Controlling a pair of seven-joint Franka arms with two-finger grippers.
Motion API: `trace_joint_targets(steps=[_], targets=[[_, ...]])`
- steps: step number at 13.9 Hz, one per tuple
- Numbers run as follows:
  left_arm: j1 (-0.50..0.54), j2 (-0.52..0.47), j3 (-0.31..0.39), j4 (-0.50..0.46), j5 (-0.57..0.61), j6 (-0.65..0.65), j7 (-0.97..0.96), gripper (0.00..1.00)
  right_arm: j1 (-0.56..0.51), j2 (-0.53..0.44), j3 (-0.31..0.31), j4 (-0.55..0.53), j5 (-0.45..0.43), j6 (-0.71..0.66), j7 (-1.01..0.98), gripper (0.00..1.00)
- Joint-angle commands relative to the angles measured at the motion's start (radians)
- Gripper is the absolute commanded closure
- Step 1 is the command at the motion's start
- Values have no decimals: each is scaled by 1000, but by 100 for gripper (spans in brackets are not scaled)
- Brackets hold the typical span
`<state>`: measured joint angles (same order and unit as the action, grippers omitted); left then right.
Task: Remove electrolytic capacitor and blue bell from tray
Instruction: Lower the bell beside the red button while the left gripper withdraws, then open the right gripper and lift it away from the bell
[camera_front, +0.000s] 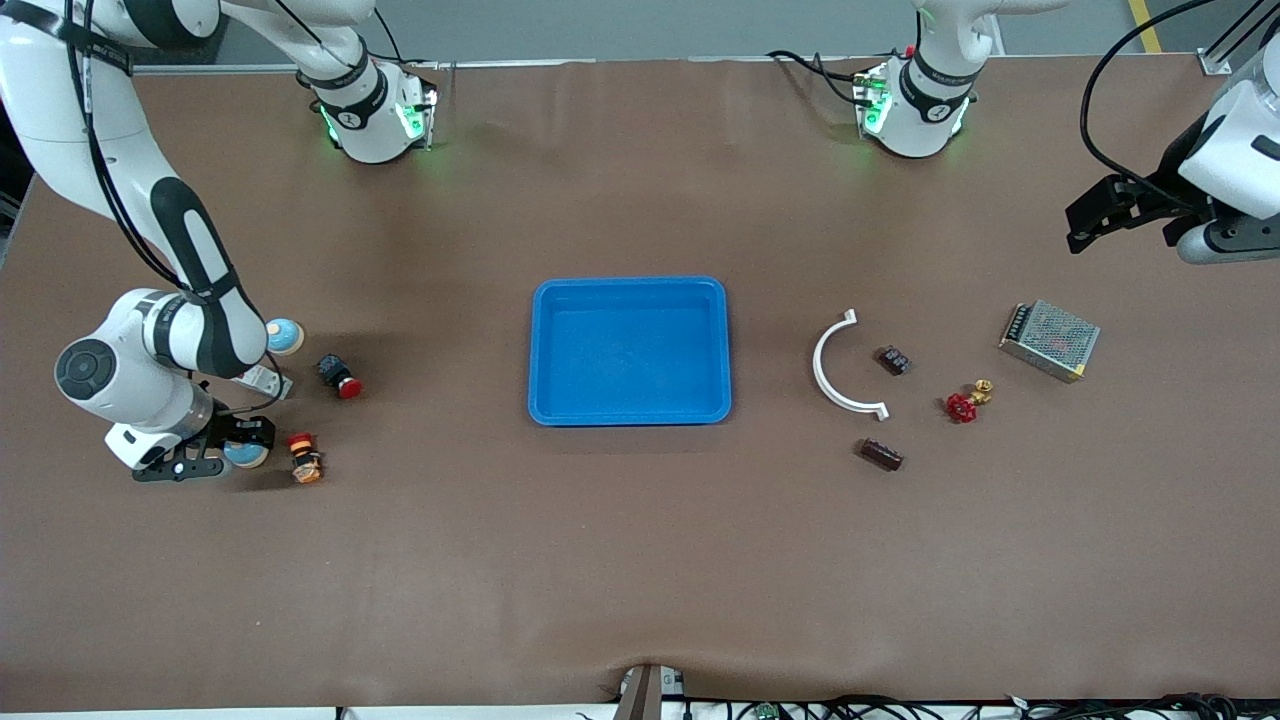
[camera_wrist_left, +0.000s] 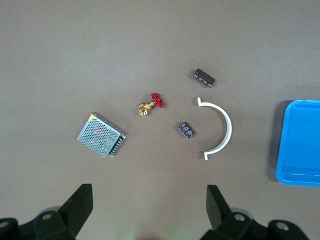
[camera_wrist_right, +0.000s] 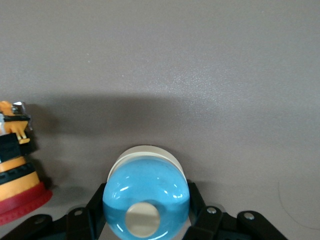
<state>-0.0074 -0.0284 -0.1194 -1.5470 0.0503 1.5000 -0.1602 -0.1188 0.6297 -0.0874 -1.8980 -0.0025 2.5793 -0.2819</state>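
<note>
Right wrist view: right end effector (camera_wrist_right: 145, 220) clenched on blue dome bell (camera_wrist_right: 145, 197), low at desk (camera_front: 600, 560), right arm's end. Contact with desk unclear. Second blue bell (camera_front: 284, 335) farther from front camera. Orange-red button (camera_front: 304, 457) just beside held bell; black-red button (camera_front: 340, 376) near.

Left end effector (camera_wrist_left: 150, 210) released, waiting high over left arm's end. Below it: dark brown capacitor (camera_front: 882, 454), small black part (camera_front: 893, 359), white arc (camera_front: 838, 366), red valve (camera_front: 967, 402), power supply (camera_front: 1049, 340). Blue tray (camera_front: 630, 412) mid-desk.

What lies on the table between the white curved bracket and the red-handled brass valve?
One small black component lies between the white curved bracket and the red-handled brass valve; the front view and the left wrist view both show it.
</note>
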Motion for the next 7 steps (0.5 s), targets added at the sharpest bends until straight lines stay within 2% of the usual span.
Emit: trace_joint_targets(steps=[1,3,4,5,7], targets=[[1,-25,1,-18,-18,-7,18,0,-2,5,5,-4,2,25,-2,100],[1,-25,1,-18,-18,-9,18,0,-2,12,8,-4,4,32,0,100],[1,-25,1,-18,-18,-9,18,0,-7,13,14,-4,6,32,1,66],[1,-25,1,-19,-18,-9,18,0,-13,13,20,-6,9,38,7,1],[1,-25,1,-19,-18,-9,18,0,-12,10,20,-12,9,39,6,0]])
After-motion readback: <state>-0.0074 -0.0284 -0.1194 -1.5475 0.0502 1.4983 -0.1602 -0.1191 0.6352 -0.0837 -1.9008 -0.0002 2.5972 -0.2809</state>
